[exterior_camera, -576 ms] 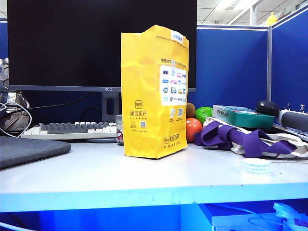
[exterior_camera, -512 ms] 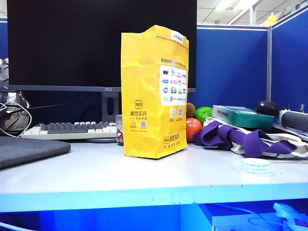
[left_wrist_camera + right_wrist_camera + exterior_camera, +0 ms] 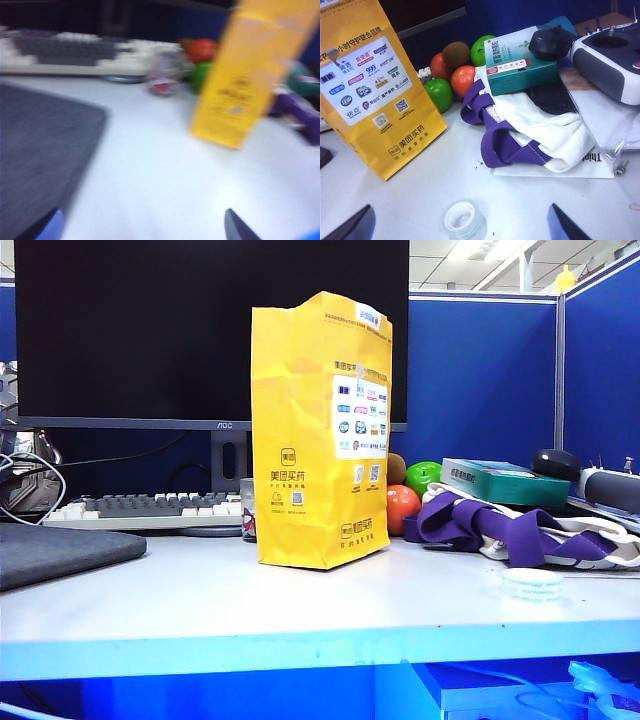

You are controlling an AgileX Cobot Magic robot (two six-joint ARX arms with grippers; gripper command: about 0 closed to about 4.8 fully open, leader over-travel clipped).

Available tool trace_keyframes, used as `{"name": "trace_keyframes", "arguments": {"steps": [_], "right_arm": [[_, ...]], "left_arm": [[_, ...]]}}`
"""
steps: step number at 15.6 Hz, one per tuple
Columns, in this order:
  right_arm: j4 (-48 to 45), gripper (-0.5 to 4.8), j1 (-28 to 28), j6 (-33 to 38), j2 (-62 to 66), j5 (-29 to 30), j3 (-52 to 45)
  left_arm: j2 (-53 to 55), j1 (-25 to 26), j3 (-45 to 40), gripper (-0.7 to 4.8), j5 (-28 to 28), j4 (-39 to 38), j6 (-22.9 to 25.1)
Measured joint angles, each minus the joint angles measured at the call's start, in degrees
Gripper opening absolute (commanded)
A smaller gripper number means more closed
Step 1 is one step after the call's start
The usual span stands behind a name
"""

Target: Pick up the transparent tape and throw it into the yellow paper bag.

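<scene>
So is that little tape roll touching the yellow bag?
Apart. The right wrist view shows bare table between the tape roll and the yellow bag.

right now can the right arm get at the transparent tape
Probably yes. The transparent tape lies flat on bare table ahead of and below the open right end effector, with the yellow paper bag and purple cloth off to either side.
</scene>
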State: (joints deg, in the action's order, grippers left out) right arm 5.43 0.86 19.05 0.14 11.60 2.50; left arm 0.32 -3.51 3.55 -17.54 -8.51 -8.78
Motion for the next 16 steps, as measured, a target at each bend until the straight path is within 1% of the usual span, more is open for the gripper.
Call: {"name": "trace_keyframes", "arguments": {"steps": [1, 2, 3, 4, 6, 8, 10, 12, 13, 15, 16], "right_arm": [[0.0, 4.79, 0.1, -0.7, 0.0, 0.1, 0.0], [0.0, 4.79, 0.4, -1.1, 0.0, -0.1, 0.0], [0.0, 4.79, 1.1, -1.7, 0.0, -1.5, 0.0], [0.0, 4.79, 1.6, -2.2, 0.0, -2.5, 0.0], [-0.4, 4.79, 2.9, -2.7, 0.0, -5.0, 0.0], [-2.7, 4.79, 4.5, -4.0, 0.0, -5.9, 0.1], [-2.9, 4.79, 5.2, -4.3, 0.0, -8.2, 0.2], [-2.4, 4.79, 5.1, -5.6, 0.9, -11.0, 0.4], [-2.1, 4.79, 5.1, -5.7, 2.7, -11.4, 0.9], [-1.6, 4.79, 5.1, -5.7, 8.3, -11.7, 3.1], [-2.1, 4.79, 5.1, -5.8, 13.7, -11.9, 5.5]], "left_arm": [[0.0, 0.0, 2.4, 4.27, -1.4, 0.5, -1.8], [0.1, 0.0, 3.9, 4.27, -0.9, 1.5, -4.7], [0.9, 0.0, 4.8, 4.27, -0.7, 2.7, -6.3], [2.3, 0.0, 6.0, 4.27, -0.5, 3.7, -7.3], [7.9, 0.0, 11.0, 4.27, -0.8, 3.7, -7.5], [17.4, 0.0, 19.6, 4.28, -4.1, 4.0, -5.2], [27.4, 0.0, 28.5, 4.28, -8.4, 3.8, -1.8], [39.0, -0.1, 37.5, 4.28, -13.4, 2.1, 6.9], [42.7, -0.3, 39.6, 4.28, -14.6, 0.9, 9.0], [47.8, -0.5, 43.4, 4.28, -17.2, 0.1, 10.0], [50.3, -0.9, 46.1, 4.28, -18.5, -0.8, 11.4]]}}
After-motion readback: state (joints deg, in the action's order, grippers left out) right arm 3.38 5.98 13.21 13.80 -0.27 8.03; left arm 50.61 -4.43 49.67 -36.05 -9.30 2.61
